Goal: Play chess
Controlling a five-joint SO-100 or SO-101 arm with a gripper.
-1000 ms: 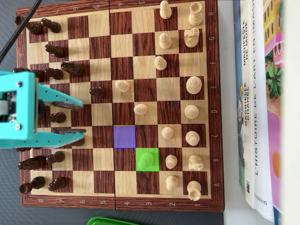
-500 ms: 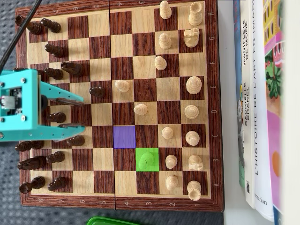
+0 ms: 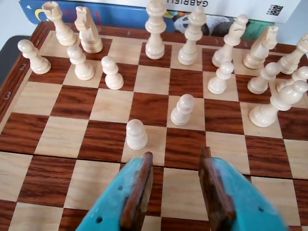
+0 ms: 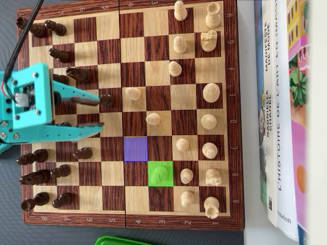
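Chessboard (image 4: 133,51) fills the worktop, books (image 4: 278,112) along its right edge in the overhead view. Teal hand (image 4: 99,112) over the dark-piece side, fingers spread wide, holding nothing. Purple square (image 4: 135,149) bare; green square (image 4: 160,174) has a light bishop (image 4: 160,173).

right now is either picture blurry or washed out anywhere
Overhead view: sharp and evenly lit, but the far right edge by the books blurs and bleaches out. Wrist view: the white pieces are crisp, the gripper is slightly soft up close, and the book at the top is overexposed.
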